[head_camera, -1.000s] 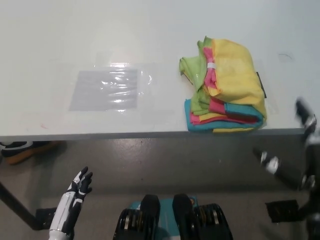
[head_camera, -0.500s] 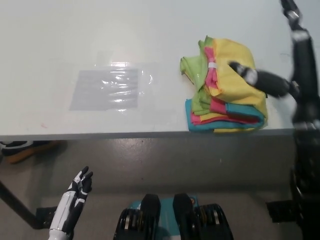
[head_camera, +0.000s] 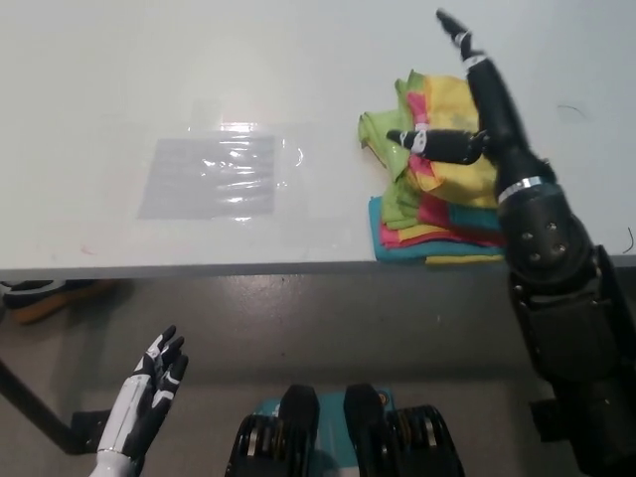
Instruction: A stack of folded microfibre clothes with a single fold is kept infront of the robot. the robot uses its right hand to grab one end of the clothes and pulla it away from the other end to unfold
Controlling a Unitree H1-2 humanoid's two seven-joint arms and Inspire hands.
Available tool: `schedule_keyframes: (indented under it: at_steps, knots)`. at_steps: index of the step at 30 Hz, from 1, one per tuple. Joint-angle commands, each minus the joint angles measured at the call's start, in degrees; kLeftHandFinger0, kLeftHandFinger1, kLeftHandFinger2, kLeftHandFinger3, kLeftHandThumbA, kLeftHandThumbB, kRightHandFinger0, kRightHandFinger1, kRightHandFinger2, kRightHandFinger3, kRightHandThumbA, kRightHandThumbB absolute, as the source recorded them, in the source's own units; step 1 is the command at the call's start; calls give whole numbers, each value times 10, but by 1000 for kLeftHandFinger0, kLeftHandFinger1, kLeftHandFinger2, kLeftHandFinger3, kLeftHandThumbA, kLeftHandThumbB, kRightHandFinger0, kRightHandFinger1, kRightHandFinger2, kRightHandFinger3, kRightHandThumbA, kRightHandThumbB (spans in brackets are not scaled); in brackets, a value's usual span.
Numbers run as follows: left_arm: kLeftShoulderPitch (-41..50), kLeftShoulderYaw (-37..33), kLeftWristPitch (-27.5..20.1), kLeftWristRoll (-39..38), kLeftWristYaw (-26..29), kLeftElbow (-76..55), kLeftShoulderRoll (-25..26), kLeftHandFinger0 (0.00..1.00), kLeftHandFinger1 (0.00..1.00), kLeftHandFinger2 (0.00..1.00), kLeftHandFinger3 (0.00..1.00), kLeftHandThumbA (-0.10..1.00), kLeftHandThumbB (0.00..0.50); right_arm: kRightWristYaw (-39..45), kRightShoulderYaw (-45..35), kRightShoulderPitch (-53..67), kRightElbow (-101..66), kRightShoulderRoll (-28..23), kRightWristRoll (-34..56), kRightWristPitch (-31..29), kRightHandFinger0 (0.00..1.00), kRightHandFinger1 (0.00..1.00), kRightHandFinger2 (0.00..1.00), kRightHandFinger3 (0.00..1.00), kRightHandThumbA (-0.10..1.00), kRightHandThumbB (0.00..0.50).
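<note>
A stack of folded microfibre cloths (head_camera: 422,214) in yellow, green, pink and teal lies near the front edge of the white table (head_camera: 149,79), right of centre. My black right hand (head_camera: 467,109) is spread open over the stack, one finger reaching past its far edge and another pointing left across the top yellow cloth. The black forearm covers the stack's right side. My white left hand (head_camera: 154,378) rests open below the table edge at the lower left.
A shiny clear plastic sheet (head_camera: 214,177) lies flat on the table left of the stack. Below the table's front edge is grey floor, with an orange and black object (head_camera: 40,296) at the far left.
My right arm has swung up from below the table edge at the right and moved leftward over the stack. The cloths lie as before. The left hand has barely shifted.
</note>
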Motion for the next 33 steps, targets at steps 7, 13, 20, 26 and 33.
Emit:
schedule_keyframes:
  at_steps: [7,13,20,26,33]
  knots:
    - [-7,-1,-19,4,-3,-5,7,1000,1000,1000,1000,853,185,-28,19,-44,120,-19,-11,-19,1000,1000,1000,1000,985,275]
    - [-14,1,-17,-1,-6,0,9,1000,1000,1000,1000,834,182,-30,7,-43,143,-32,7,-26,1000,1000,1000,1000,1000,302]
    - [-14,2,-20,-1,-5,3,6,1000,1000,1000,1000,830,171,-32,13,-37,189,-27,10,-33,1000,1000,1000,1000,991,315]
    - [-21,3,-13,-1,-5,0,6,1000,1000,1000,1000,816,164,-47,3,-38,249,-30,26,-73,1000,1000,1000,1000,996,325]
    - [-33,1,-29,4,-5,14,8,1000,1000,1000,1000,835,161,-34,-4,-40,267,-33,46,-92,1000,1000,1000,1000,1000,386]
